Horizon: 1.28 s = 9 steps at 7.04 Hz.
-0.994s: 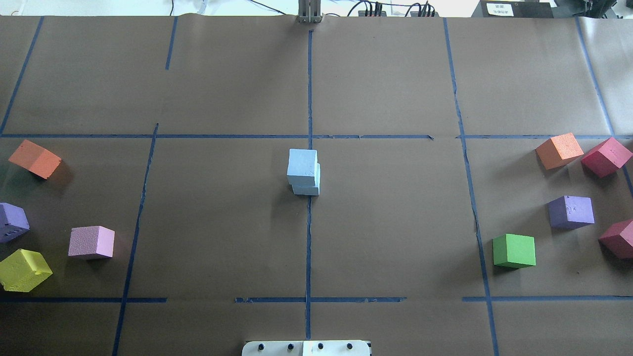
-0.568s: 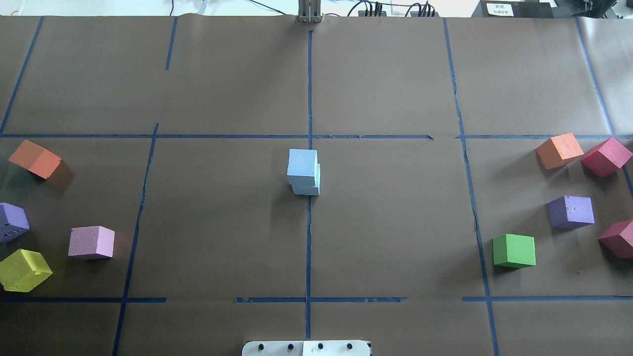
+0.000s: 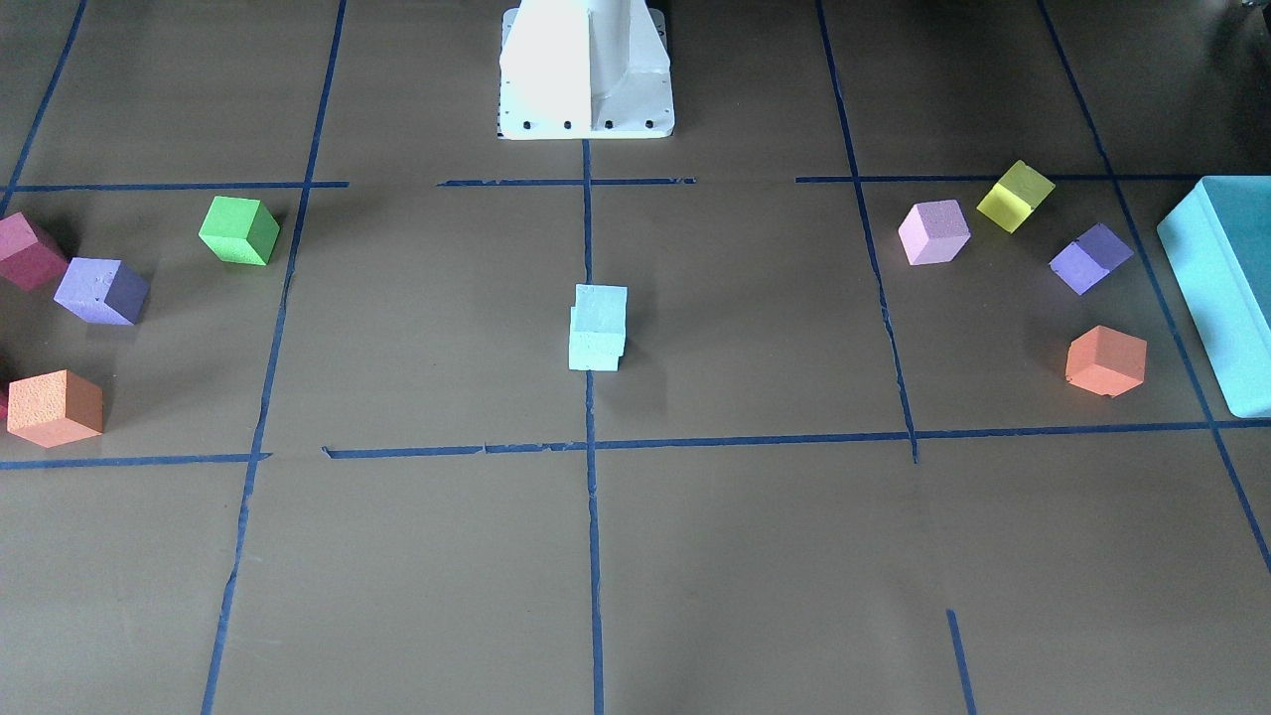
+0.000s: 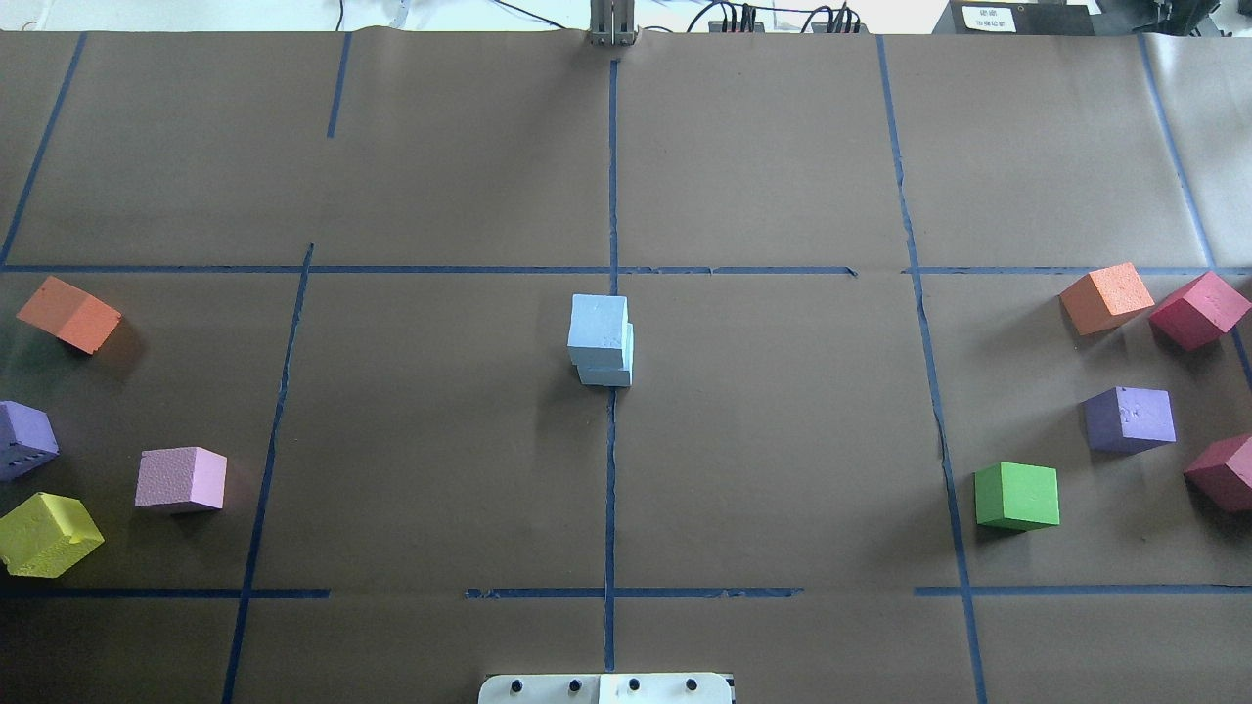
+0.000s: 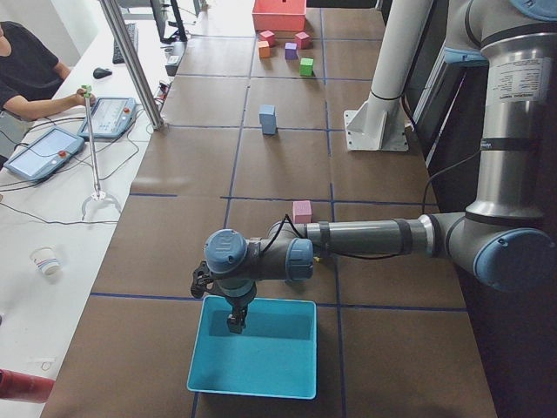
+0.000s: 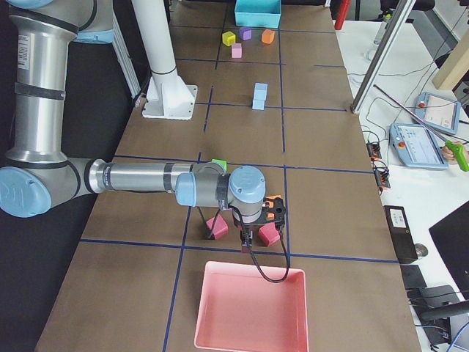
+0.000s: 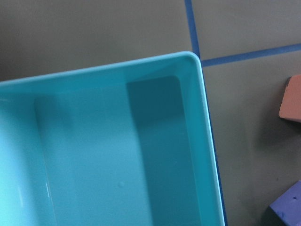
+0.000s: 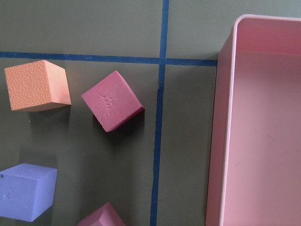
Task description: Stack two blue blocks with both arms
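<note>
Two grippers at opposite table ends, blue stack at the centre.
Whether either pair of jaws stands wide or narrow cannot be told, since they show only in the side views. The left gripper hangs over the teal box; the right gripper hangs by a crimson cube, near the pink tray. Well apart from both, on the centre tape line, the deeper blue block sits on the paler blue block, shifted a little off its edges. Other cubes lie to either side, among them a green cube on the robot's right and a yellow cube on its left.
</note>
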Motion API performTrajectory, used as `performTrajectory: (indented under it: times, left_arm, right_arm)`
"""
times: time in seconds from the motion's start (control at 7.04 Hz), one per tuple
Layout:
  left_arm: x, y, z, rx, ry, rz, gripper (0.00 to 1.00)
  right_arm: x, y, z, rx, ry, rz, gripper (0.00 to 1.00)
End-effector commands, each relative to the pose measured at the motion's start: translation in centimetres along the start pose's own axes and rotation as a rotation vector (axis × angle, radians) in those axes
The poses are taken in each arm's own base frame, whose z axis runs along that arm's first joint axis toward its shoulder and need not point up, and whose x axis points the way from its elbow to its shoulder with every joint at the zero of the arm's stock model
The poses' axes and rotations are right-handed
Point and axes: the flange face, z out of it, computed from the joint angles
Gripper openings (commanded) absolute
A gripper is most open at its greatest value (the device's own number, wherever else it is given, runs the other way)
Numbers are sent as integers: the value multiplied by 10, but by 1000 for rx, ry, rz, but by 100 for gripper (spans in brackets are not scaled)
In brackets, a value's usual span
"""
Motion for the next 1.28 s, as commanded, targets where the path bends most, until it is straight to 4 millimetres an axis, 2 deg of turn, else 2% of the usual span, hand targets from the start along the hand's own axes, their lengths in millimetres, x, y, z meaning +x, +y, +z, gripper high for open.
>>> performTrajectory:
  times: [0.0, 0.14, 1.14]
  left_arm:
    - [18, -3, -22, 21, -5, 8, 100]
    - [25, -4, -40, 15, -5, -15, 100]
    - [21, 3, -34, 5, 0, -26, 100]
  right_arm:
    - [1, 0, 1, -1, -1, 2, 100]
    - [1, 0, 1, -2, -1, 3, 100]
    - [2, 0, 2, -4, 2, 4, 100]
